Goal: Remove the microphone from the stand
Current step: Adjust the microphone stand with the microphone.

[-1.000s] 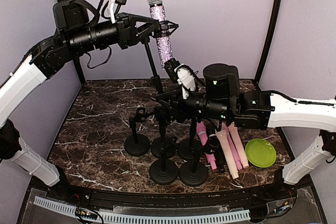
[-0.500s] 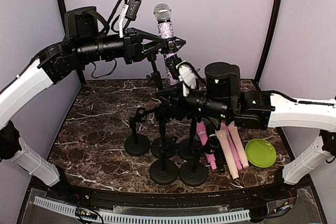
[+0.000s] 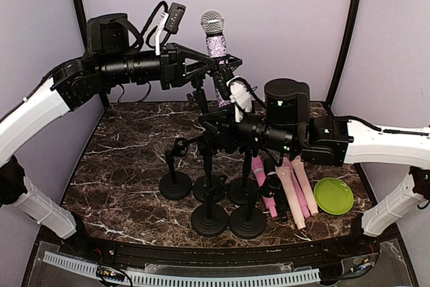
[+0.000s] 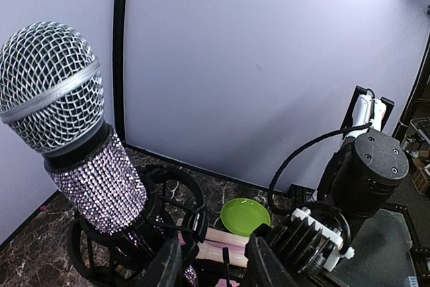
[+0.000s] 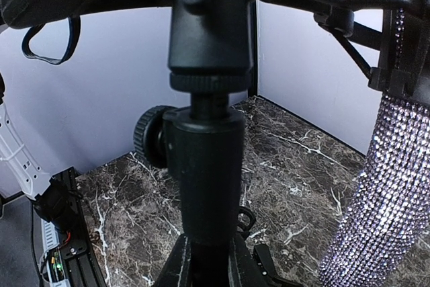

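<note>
Rhinestone-clad microphone [image 3: 215, 44], beside the left gripper [image 3: 222, 68], has swung rightward and upright, apparently still cradled. Right gripper [image 5: 205, 270] pinches the stand [image 5: 207, 159]

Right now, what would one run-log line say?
left pincer: beside microphone, grip unclear | right pincer: shut on stand pole | microphone: not yet removed

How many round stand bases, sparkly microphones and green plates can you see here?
Round stand bases: 5
Sparkly microphone: 1
Green plate: 1
Total: 7
</note>
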Controlling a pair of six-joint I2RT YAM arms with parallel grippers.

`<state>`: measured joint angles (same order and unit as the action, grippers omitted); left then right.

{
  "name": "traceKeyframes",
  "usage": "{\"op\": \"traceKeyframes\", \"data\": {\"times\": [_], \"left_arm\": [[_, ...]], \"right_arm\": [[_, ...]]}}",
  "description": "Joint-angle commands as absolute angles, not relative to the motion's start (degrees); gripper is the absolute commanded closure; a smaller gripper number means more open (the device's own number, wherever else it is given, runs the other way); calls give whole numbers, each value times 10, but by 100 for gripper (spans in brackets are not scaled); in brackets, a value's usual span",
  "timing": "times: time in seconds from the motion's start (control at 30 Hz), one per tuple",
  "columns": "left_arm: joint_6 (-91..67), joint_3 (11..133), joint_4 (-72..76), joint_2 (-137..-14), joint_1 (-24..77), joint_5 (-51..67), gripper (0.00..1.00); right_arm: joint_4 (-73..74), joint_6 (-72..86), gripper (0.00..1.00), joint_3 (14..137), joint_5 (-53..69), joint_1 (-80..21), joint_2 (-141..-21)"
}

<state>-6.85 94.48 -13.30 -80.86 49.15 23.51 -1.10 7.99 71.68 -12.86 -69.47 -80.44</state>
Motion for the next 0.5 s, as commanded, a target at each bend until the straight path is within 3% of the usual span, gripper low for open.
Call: {"op": "traceKeyframes", "data": {"times": [0.0, 0.07, 0.23, 0.3, 0.47], "left_arm": [[-55, 929, -129, -768, 492, 259, 69], [-39, 922, -128, -759, 491, 253, 63], [13, 882, -104, -713, 491, 215, 33], [47, 848, -74, -684, 491, 206, 27], [167, 715, 30, -602, 492, 214, 26]], "right_arm": [[-130, 82, 100, 745, -172, -692, -762], [-131, 83, 100, 743, -174, -692, -760], [-128, 85, 100, 739, -175, -691, -755], [-127, 85, 100, 737, -177, -691, -753], [-128, 85, 100, 735, -174, -692, -752]]}}
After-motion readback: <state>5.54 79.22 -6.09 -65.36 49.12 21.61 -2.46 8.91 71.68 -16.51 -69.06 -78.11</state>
